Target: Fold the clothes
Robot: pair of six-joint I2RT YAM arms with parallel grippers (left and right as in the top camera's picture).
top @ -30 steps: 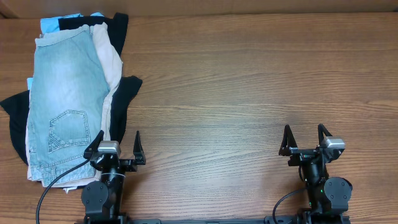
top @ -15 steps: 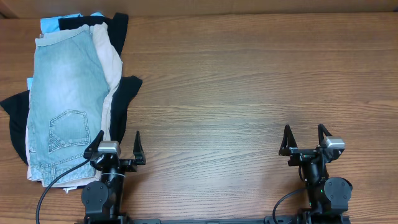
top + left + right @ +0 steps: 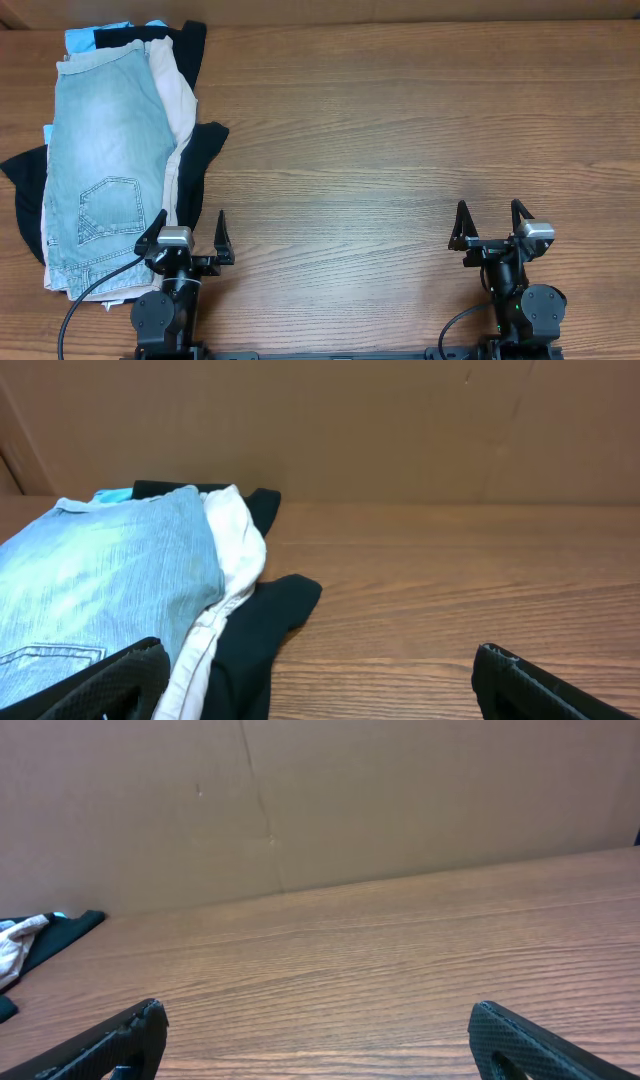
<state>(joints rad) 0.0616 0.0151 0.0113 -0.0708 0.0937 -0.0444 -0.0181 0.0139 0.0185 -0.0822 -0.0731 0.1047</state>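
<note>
The clothes [image 3: 110,150] lie in a pile at the table's far left: light-wash denim shorts [image 3: 105,170] on top, a beige piece [image 3: 178,100], black pieces [image 3: 200,150] and a sky-blue edge [image 3: 85,38] beneath. The left wrist view shows the same denim shorts [image 3: 90,580], the beige piece [image 3: 232,550] and a black piece [image 3: 265,625]. My left gripper [image 3: 187,232] stands open at the front edge, just right of the pile's near end, holding nothing. Over bare wood at the front right, my right gripper [image 3: 490,222] is open and empty.
A brown cardboard wall [image 3: 400,430] runs along the table's back edge. The wooden table [image 3: 400,130] stretches bare between the pile and the right arm. A black cable [image 3: 85,300] trails from the left gripper.
</note>
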